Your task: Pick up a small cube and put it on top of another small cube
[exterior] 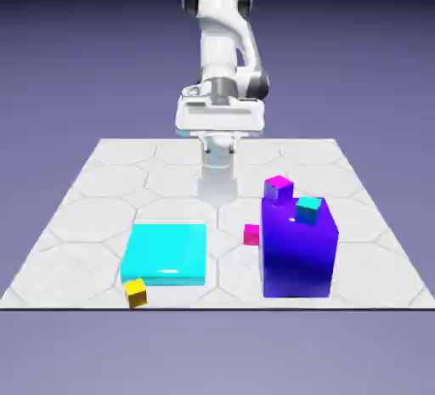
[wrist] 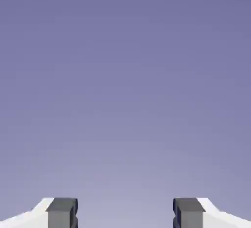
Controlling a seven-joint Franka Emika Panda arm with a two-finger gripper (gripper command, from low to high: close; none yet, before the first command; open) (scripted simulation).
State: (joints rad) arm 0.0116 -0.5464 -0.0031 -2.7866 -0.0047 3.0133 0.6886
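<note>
The tiny yellow cube [exterior: 136,292] lies on the table near its front edge, just off the cyan slab's corner. The tiny teal cube [exterior: 308,209] rests on top of the big blue block [exterior: 297,253]. My gripper [exterior: 219,119] hangs high over the table's far side, well away from both cubes. In the hand view the gripper [wrist: 125,212] is open: its grey fingertips [wrist: 62,211] stand far apart with only the plain backdrop between them. Neither cube appears in the hand view.
A wide flat cyan slab [exterior: 166,253] lies at the exterior view's left. A magenta-topped purple cube [exterior: 279,188] also sits on the blue block, behind the teal one. A tiny pink cube [exterior: 251,234] lies beside the block.
</note>
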